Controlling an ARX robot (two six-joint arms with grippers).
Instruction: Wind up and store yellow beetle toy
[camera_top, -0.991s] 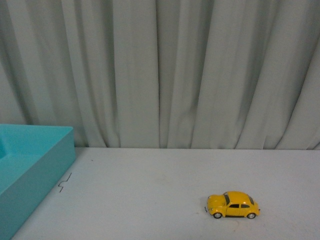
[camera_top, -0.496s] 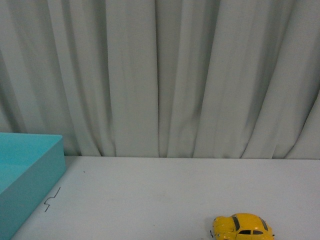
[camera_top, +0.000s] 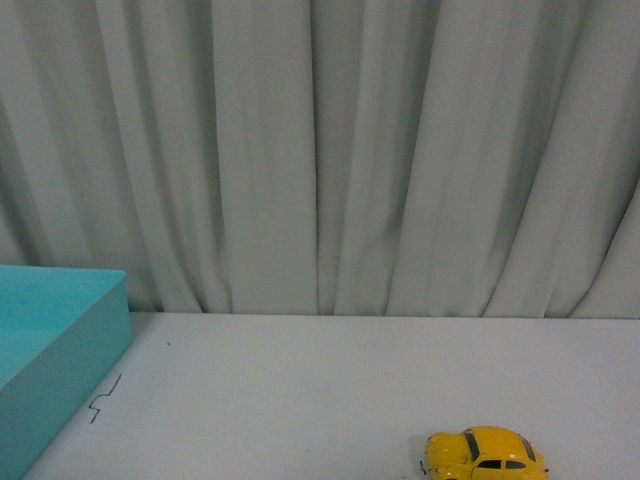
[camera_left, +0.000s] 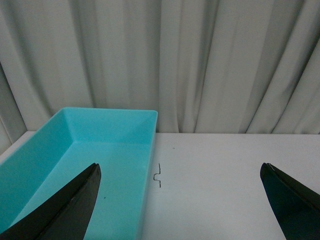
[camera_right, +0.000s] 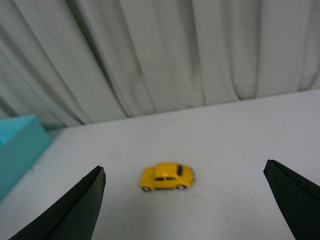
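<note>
Pincers both gape wide and empty: left pincer (camera_left: 180, 165) and right pincer (camera_right: 184, 166) hover before the grey curtain (camera_top: 320, 150), above the white table (camera_top: 300, 400). A teal bin (camera_left: 110, 127) lies ahead of the left pincer. The yellow beetle toy (camera_right: 167, 176) stands on the table ahead of the right pincer, clear of its fingers.

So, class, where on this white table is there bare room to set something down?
Widest: the white tabletop between the turquoise plastic tray and the small glossy yellow toy car, back to the pale curtain. Nowhere is crowded; a small dark squiggle lies beside the tray.
</note>
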